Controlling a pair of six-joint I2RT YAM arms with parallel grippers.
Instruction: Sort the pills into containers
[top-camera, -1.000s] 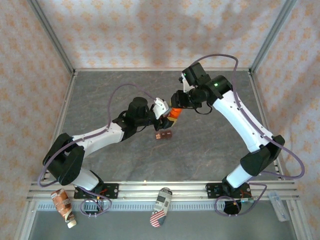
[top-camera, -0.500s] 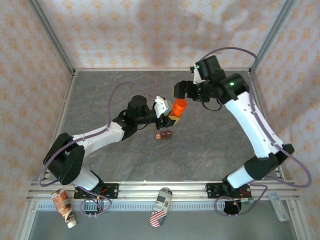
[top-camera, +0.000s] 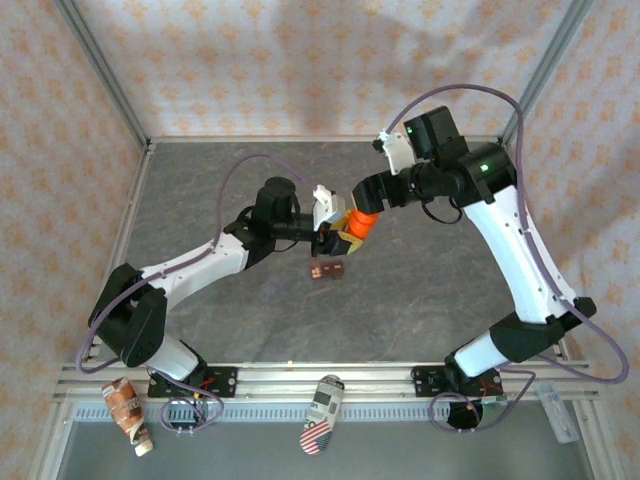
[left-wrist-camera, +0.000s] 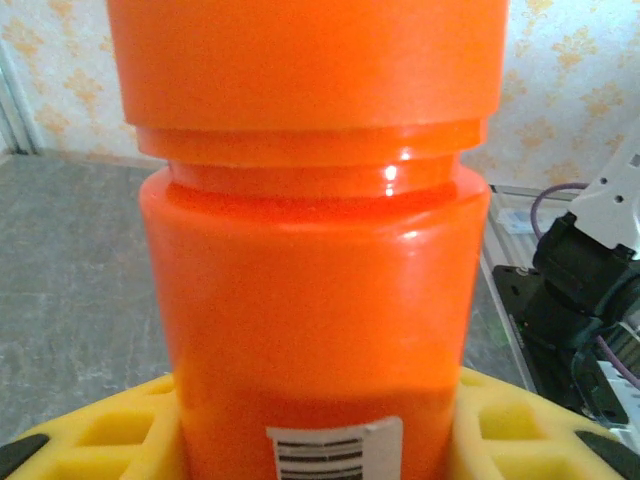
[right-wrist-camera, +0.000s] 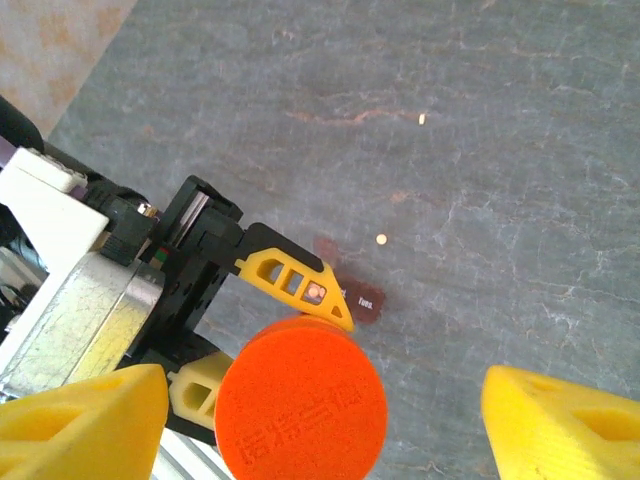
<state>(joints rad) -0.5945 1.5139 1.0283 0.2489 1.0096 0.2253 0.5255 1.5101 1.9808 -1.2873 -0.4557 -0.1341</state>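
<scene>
Release: your right gripper (top-camera: 366, 200) now gapes wide off the cap (right-wrist-camera: 300, 400); left gripper (top-camera: 343, 237) clamps the orange bottle (top-camera: 357, 222), unopened.

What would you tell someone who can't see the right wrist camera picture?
An orange bottle, seen from above, is gripped by the left pincer and sits between the open fingers of the right pincer. Beyond it on the grey table lie a dark red-brown pill box and two tiny pale pills.

The orange bottle (left-wrist-camera: 315, 300) runs off top and bottom; its label (left-wrist-camera: 333, 450) is cut below. The containers (right-wrist-camera: 365, 298) sit half-hidden behind the left gripper (right-wrist-camera: 280, 340).
</scene>
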